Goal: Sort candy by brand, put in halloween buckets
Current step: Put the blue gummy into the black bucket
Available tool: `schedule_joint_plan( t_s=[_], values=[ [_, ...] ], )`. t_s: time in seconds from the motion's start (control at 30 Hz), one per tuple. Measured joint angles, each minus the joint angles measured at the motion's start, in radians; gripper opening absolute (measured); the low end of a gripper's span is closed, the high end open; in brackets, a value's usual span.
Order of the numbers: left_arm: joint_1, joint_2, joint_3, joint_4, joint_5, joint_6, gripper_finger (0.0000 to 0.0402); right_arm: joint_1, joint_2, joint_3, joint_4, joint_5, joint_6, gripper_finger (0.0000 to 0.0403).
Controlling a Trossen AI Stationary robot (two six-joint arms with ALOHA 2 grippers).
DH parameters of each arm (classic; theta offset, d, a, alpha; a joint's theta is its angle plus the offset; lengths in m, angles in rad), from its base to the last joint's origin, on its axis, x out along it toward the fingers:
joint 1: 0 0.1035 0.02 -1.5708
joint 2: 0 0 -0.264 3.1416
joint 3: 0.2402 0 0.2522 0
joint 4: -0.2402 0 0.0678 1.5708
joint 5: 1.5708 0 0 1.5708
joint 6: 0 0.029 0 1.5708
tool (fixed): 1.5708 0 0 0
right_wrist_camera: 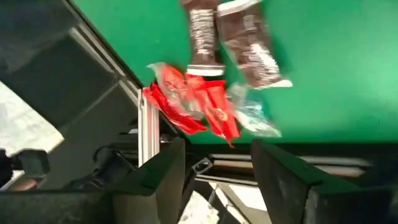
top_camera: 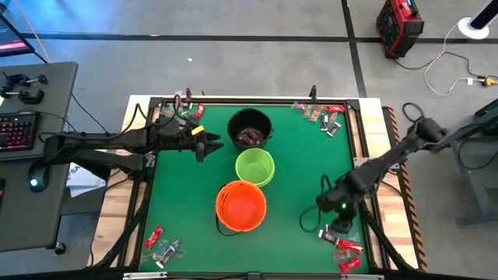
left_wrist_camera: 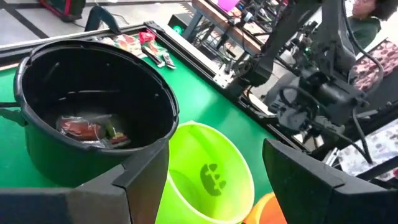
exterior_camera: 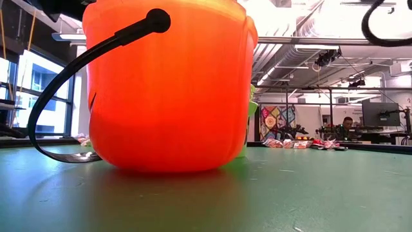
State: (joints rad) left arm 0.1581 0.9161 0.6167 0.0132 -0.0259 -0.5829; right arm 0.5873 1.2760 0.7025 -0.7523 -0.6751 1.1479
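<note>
High view: black bucket (top_camera: 250, 128), green bucket (top_camera: 255, 166), orange bucket (top_camera: 241, 205) in row mid-table. Left gripper (top_camera: 212, 145) beside black bucket, fingers spread, empty. Right gripper (top_camera: 330, 214) beyond orange bucket, near candy pile (top_camera: 343, 247).

Right wrist view: fingers parted, nothing held, red wrappers (right_wrist_camera: 214, 109) ahead. Best: centre over single piece before pinching.

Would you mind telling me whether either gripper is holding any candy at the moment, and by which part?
Nothing is held. The left gripper hovers open and empty beside the black bucket; the right gripper, fingers apart, hangs above the candy with nothing between them.
</note>
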Motion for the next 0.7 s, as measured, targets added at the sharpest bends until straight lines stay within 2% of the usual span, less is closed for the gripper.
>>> schedule_joint_plan(
  t_s=[0.23, 0.7],
  values=[
    [0.0, 0.0, 0.0, -0.002, 0.0, 0.001, 0.025, 0.105, 0.167, 0.0, 0.062, -0.025, 0.097, 0.0165],
    [0.0, 0.0, 0.0, -0.001, -0.004, -0.016, 0.025, 0.116, 0.377, 0.001, 0.114, -0.022, 0.11, 0.0145]
  ],
)
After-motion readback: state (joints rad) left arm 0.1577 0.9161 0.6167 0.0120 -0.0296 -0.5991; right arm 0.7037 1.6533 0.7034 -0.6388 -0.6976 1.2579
